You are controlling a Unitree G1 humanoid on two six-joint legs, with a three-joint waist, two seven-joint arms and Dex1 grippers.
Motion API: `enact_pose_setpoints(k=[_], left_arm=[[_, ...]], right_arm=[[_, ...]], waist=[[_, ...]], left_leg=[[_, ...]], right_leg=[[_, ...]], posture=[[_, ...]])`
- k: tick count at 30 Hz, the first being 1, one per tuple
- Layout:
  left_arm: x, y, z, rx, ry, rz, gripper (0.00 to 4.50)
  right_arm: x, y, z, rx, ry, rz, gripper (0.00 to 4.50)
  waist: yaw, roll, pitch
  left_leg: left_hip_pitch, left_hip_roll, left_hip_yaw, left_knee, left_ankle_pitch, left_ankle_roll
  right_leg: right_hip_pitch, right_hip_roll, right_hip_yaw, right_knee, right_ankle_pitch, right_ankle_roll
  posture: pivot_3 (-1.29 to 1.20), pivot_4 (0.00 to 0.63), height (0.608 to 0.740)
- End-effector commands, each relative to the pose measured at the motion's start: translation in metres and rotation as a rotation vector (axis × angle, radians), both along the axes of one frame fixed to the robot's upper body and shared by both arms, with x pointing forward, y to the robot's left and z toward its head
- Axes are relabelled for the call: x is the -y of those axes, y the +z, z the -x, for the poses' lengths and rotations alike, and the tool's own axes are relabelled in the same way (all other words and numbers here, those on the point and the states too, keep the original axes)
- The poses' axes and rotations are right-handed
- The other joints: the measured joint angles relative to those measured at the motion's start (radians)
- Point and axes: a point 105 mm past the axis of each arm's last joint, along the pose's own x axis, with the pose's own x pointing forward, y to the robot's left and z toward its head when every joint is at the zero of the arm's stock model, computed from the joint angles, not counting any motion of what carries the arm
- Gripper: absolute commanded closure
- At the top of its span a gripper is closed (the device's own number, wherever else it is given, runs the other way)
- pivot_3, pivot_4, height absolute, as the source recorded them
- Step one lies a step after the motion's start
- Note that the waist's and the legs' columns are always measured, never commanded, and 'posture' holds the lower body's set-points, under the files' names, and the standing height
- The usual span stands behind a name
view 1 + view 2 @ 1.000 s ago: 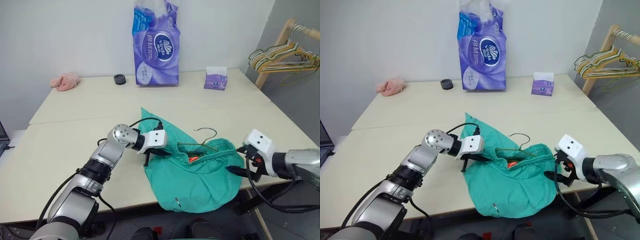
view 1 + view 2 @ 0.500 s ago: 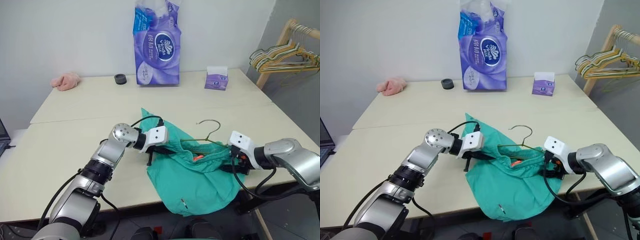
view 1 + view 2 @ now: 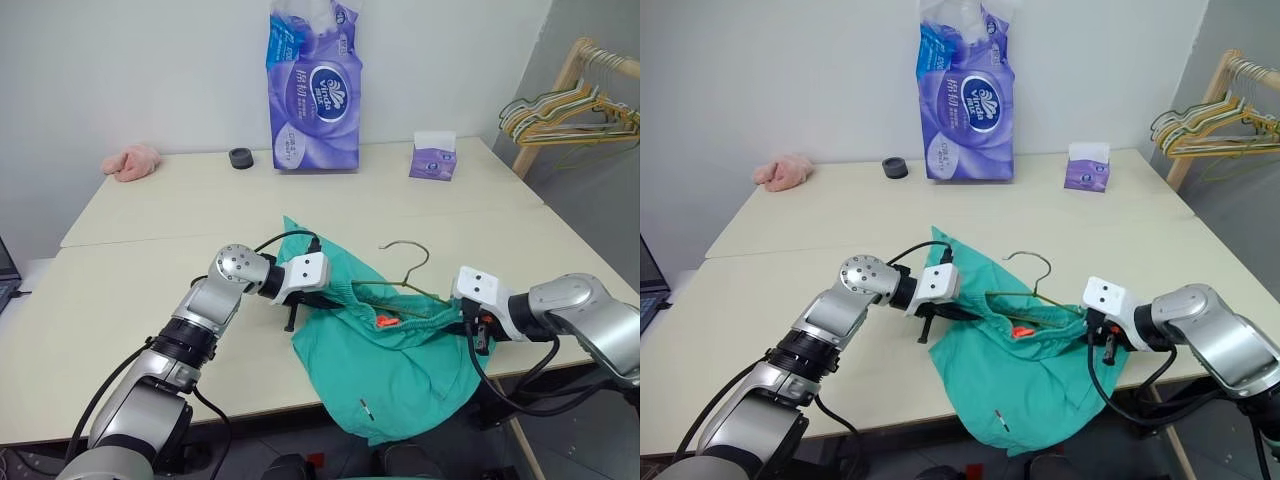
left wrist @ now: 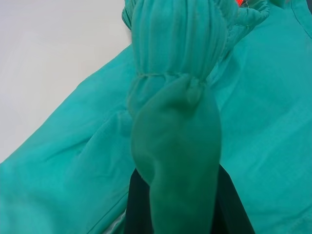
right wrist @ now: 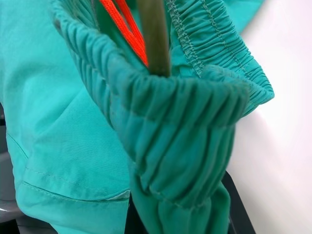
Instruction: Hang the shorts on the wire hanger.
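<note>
Moved in from the table's right edge since a second ago, right gripper (image 3: 472,322), jaws now clenched on the right end of the gathered waistband of the shorts (image 3: 385,370). Left gripper (image 3: 318,297) clamped on the waistband's left end, stretching it between the two. Teal cloth hanging over the near edge of the table (image 3: 140,300). Wire hanger (image 3: 405,275) tucked inside the waist opening beside an orange cord (image 5: 124,29), hook poking up. Farther back: purple tissue pack (image 3: 312,85), small tissue box (image 3: 432,157), black ring (image 3: 239,158), pink cloth (image 3: 131,162).
</note>
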Motion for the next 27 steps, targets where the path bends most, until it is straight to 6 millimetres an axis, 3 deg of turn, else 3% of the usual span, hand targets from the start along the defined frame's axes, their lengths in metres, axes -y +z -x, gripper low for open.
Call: enact_pose_setpoints(k=[1,10,16,19,22,27], left_arm=[[0.007,0.009,-0.004,0.049,-0.007,0.013,4.50],[0.008,0.010,-0.005,0.045,0.007,0.036,4.50],[0.007,0.024,-0.017,0.009,0.121,0.130,2.81],[-0.010,0.033,-0.025,-0.050,0.185,0.152,1.89],[-0.031,0.042,-0.028,-0.148,0.225,0.166,1.89],[-0.053,0.039,-0.032,-0.216,0.262,0.121,1.89]], right_arm=[[-0.011,0.019,0.000,0.057,0.038,-0.035,4.49],[-0.015,0.020,0.001,0.041,0.019,-0.075,4.49],[-0.015,0.020,0.001,0.041,0.003,-0.084,4.50],[-0.010,0.020,0.003,0.041,-0.011,-0.077,4.50],[-0.005,0.021,0.004,0.041,-0.025,-0.072,4.50],[0.000,0.022,0.007,0.039,-0.035,-0.070,4.50]], waist=[[0.000,0.000,0.000],[0.000,0.000,0.000],[-0.001,0.000,0.000],[-0.001,0.000,0.000],[-0.005,0.000,0.000],[-0.021,0.000,0.000]], left_leg=[[0.000,0.000,0.000,0.000,0.000,0.000],[0.000,0.000,0.000,0.000,0.000,0.000],[0.000,0.000,0.000,0.000,0.000,0.000],[0.000,0.000,0.000,0.000,0.000,0.000],[0.000,0.000,0.000,0.000,0.000,0.000],[0.000,0.000,-0.001,0.000,0.000,0.000]], right_leg=[[0.000,0.000,0.000,0.000,0.000,0.000],[0.000,0.000,0.000,0.000,0.000,0.000],[0.000,0.000,0.000,0.000,0.000,0.000],[0.000,0.000,0.000,0.000,0.000,0.000],[0.000,0.000,-0.001,0.000,0.000,0.000],[0.000,0.000,-0.001,0.000,0.000,0.000]], posture=[[-0.22,0.039,0.740],[-0.22,0.037,0.740],[-0.22,0.039,0.740],[-0.22,0.038,0.740],[-0.22,0.038,0.740],[-0.22,0.036,0.740]])
